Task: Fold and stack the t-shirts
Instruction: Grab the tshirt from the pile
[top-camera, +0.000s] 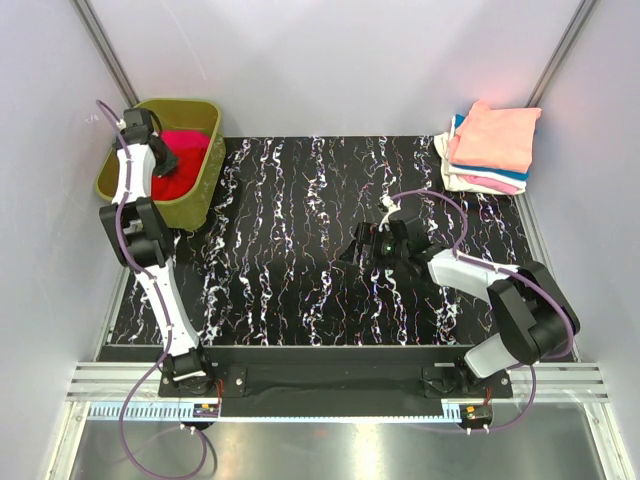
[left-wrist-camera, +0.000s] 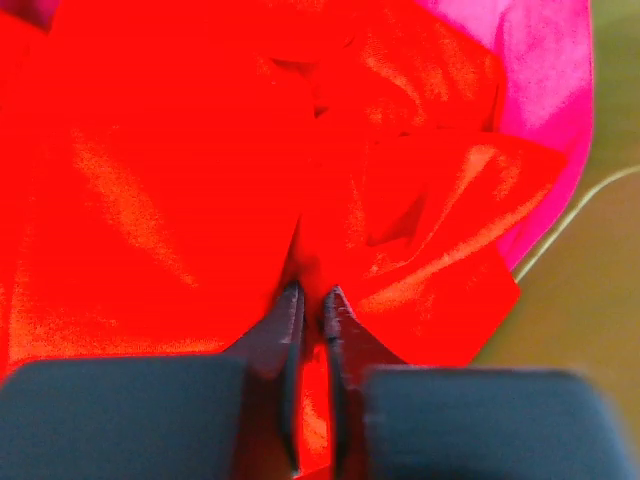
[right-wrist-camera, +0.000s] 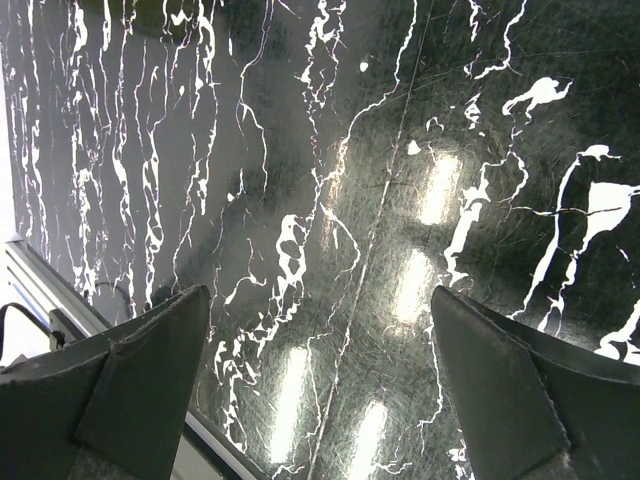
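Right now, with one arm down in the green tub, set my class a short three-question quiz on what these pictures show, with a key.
1. True or false: the right gripper is open over the marbled table and holds nothing.
2. Inside the olive tub, what is the left gripper shut on? A, the red t-shirt; B, the tub's rim; C, nothing.
3. Fill in: seen from above, the stack of folded t-shirts lies at the table's far ____ corner.

Key: 1 true. 2 A: red cloth is pinched between the nearly closed fingers. 3 right.
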